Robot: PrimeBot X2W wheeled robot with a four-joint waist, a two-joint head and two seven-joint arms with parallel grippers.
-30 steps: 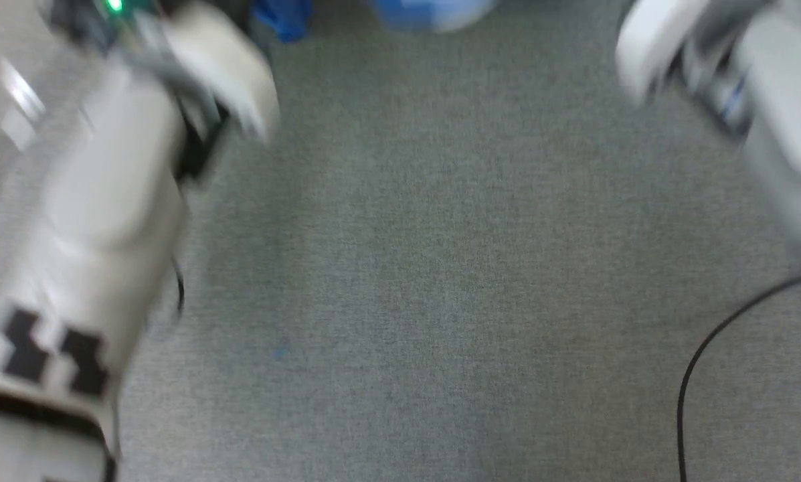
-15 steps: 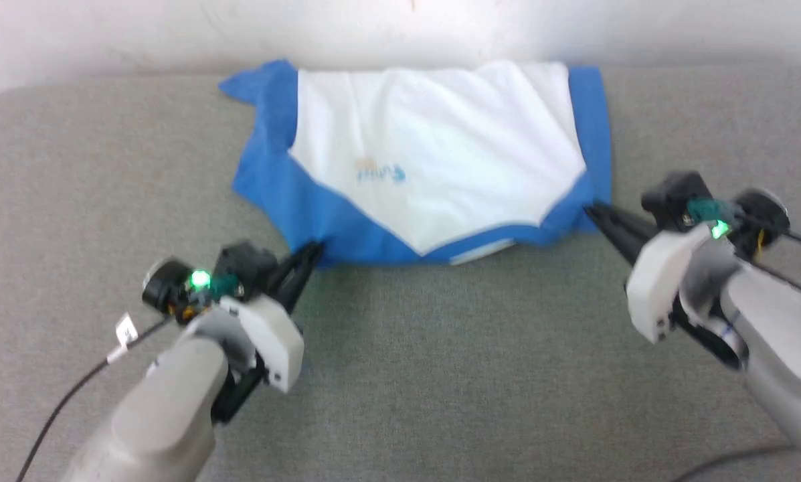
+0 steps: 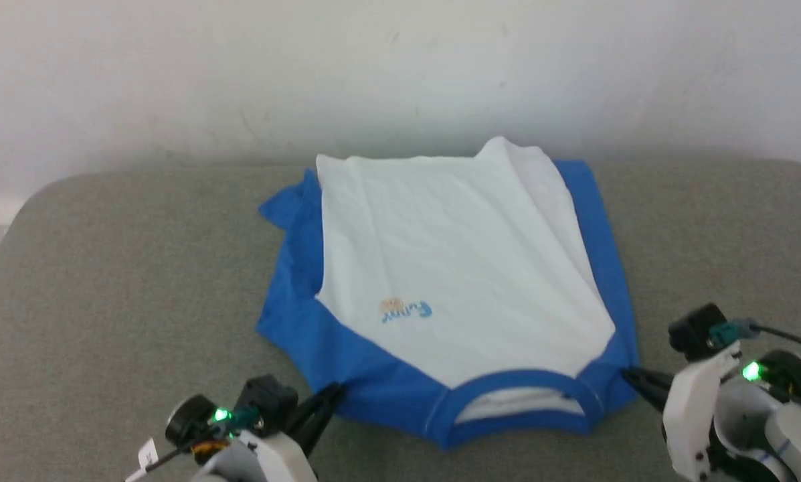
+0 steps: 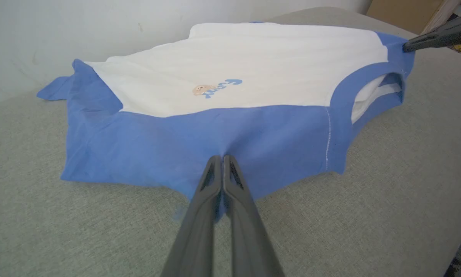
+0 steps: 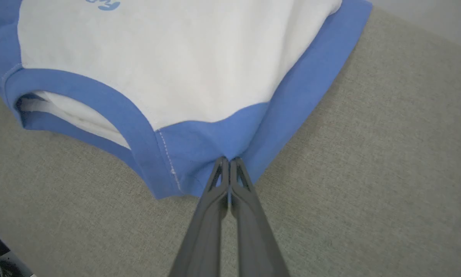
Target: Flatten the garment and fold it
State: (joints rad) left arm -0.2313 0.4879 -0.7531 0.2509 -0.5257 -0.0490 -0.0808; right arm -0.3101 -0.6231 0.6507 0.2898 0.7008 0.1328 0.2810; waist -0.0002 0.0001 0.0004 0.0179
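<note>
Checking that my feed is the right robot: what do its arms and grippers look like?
The left gripper and right gripper each have two long, tapering dark grey fingers with slotted cut-outs near the tips. Behind sit white housings, black round modules, green lights, teal connectors and black cables. A small white tag hangs by the left.
</note>
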